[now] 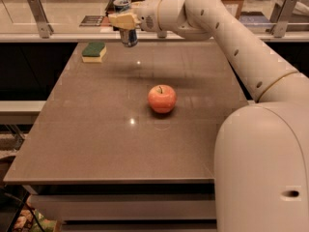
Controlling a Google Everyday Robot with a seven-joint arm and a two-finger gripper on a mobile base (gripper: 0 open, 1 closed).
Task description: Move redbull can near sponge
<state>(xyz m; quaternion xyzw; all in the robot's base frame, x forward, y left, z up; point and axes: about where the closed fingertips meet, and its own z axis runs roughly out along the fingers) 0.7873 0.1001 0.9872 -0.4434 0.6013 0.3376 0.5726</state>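
Observation:
The redbull can [127,35] is a slim blue-and-silver can held upright in the air above the far part of the table. My gripper [123,21] is shut on the redbull can around its upper half, reaching in from the right. The sponge [94,51], dark green on top with a yellow base, lies on the table's far left, a short way left of and below the can.
A red apple [162,98] sits near the middle of the brown table [96,144]. My arm [227,28] spans the far right of the table. A counter with metal brackets [38,14] runs behind the table's far edge.

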